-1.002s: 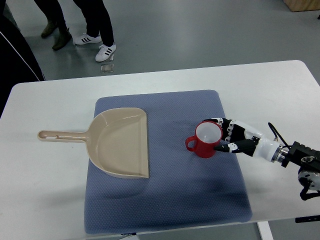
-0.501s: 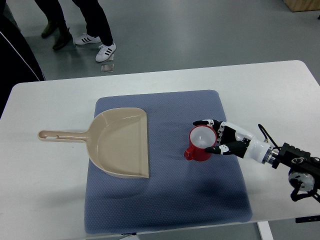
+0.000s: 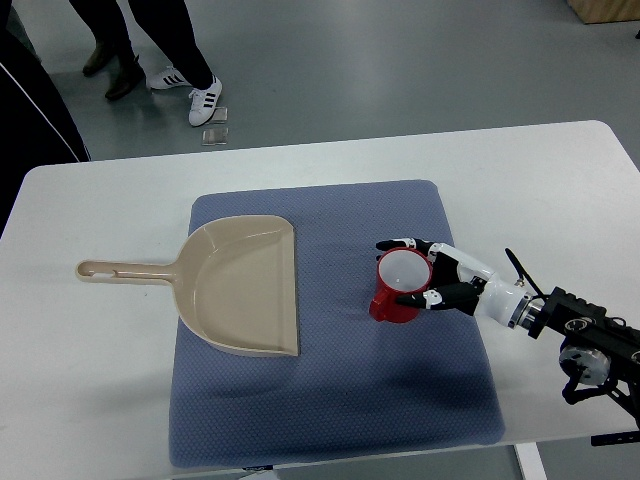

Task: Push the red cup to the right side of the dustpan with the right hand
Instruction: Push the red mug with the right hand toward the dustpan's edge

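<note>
A blue-grey textured fabric mat (image 3: 330, 400) covers the middle of the white rectangular table (image 3: 90, 390), reaching close to its near edge. Beyond the far edge, on the grey floor — people's legs, black trousers (image 3: 175, 40), white striped sneakers (image 3: 205, 100), dark shoes (image 3: 110, 70) — and a small clear square object (image 3: 216, 135).

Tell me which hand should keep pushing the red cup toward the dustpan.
Right. The right hand already cups the red cup from its right side, fingers spread around it, with bare mat between cup and dustpan. No left arm is in view.
</note>
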